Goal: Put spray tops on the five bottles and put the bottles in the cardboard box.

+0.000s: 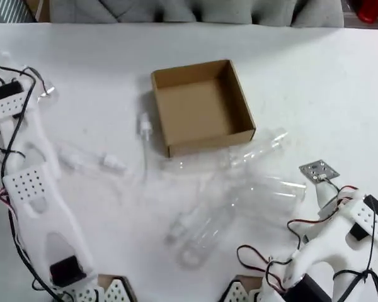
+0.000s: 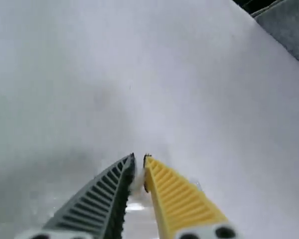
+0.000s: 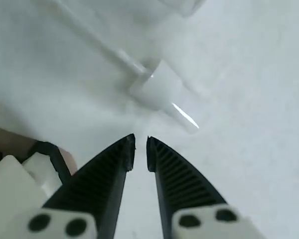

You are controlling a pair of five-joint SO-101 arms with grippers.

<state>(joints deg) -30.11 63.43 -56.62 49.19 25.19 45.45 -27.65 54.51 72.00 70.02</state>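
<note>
Cardboard box (image 1: 208, 143) sits open at mid-table, its bare floor showing. Clear bottles (image 1: 205, 229) lie on the table just nearer. Left gripper (image 2: 138, 162) pinches a small clear piece (image 2: 135, 205). Right gripper (image 3: 139, 144) is open beside a spray top (image 3: 157, 89).

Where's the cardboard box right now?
In the high view the cardboard box sits open near the table's middle, a white spray top just off its left side and clear bottles lying in front of it.
</note>
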